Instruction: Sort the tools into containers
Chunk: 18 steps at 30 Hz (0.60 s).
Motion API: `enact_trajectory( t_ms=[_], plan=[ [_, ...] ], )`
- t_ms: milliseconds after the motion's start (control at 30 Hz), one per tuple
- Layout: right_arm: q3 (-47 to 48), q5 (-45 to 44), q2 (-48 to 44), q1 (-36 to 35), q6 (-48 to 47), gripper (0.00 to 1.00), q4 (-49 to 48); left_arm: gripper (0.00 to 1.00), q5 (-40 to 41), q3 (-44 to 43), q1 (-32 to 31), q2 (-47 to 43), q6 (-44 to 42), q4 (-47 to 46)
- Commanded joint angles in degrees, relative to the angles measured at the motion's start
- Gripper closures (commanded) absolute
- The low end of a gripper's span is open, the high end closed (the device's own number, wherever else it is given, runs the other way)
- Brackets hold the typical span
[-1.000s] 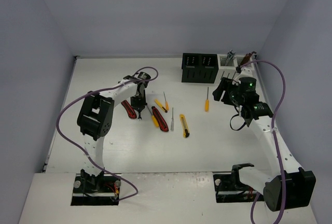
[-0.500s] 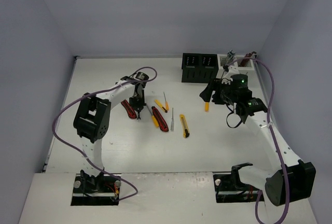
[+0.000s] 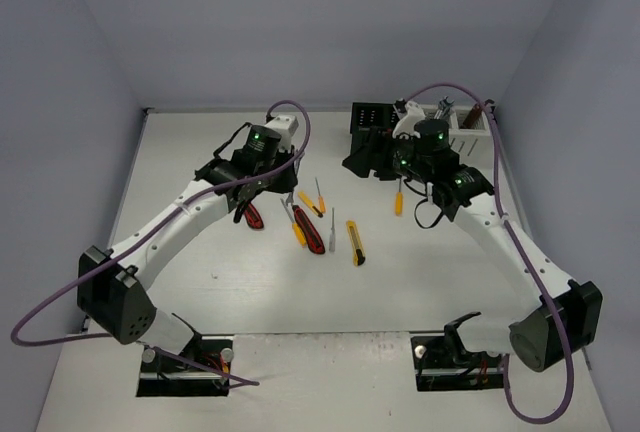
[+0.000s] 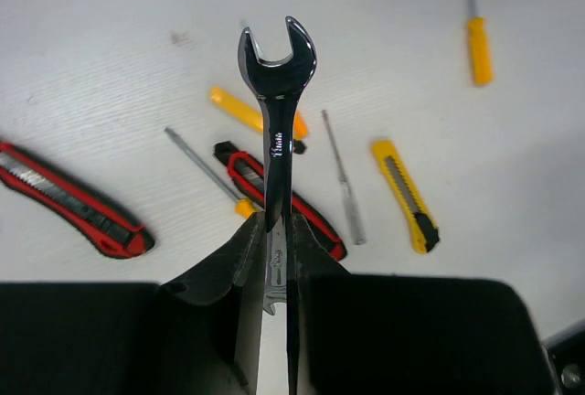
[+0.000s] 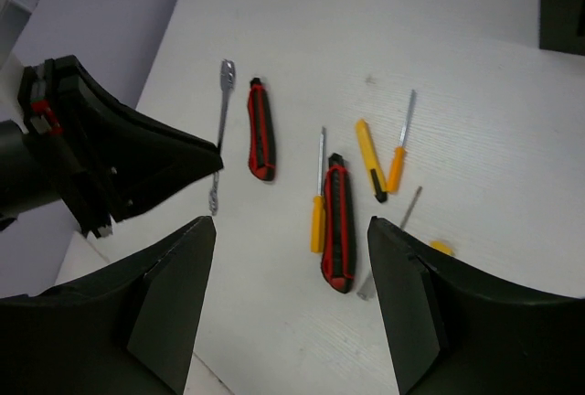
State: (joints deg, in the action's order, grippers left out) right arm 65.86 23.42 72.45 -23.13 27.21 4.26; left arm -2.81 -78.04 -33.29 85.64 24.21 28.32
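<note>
Silver, and clear of the table point(image 4: 91, 38): carrying step for the wrench point(image 4: 277, 112), pinched low on its shank by the left gripper point(image 4: 277, 230), fingers pressed together on it. Sticks out on either side of the fingertips, long axis crosswise to the fingers, above a red-black knife point(image 4: 283, 198) and a yellow knife point(image 4: 405, 196). Calls next for a handover to the right gripper, which closes on it before the left opens. Mind the right gripper point(image 5: 291, 230), spread and empty, hovering near the black box and the white box.
</note>
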Motion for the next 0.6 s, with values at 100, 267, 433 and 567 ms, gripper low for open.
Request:
enact_trajectory(
  t_ms=[100, 267, 433, 567],
  plan=[
    [8.0, -1.1, 4.8, -6.0, 2.4, 0.35, -8.7, 1.0, -5.4, 0.7, -3.5, -7.9, -6.5, -10.7],
    [11.3, -1.8, 8.3, -8.2, 2.5, 0.36, -9.4, 1.0, -7.1, 1.0, -5.1, -9.8, -8.0, -12.3],
    [13.3, -1.8, 10.7, -9.6, 2.4, 0.36, -10.0, 1.0, -7.2, 1.0, -6.0, -10.5, -9.4, -12.5],
    [13.8, -2.0, 12.2, -10.3, 2.3, 0.4, -10.2, 1.0, -7.1, 0.9, -6.4, -10.7, -9.9, -13.0]
  ],
)
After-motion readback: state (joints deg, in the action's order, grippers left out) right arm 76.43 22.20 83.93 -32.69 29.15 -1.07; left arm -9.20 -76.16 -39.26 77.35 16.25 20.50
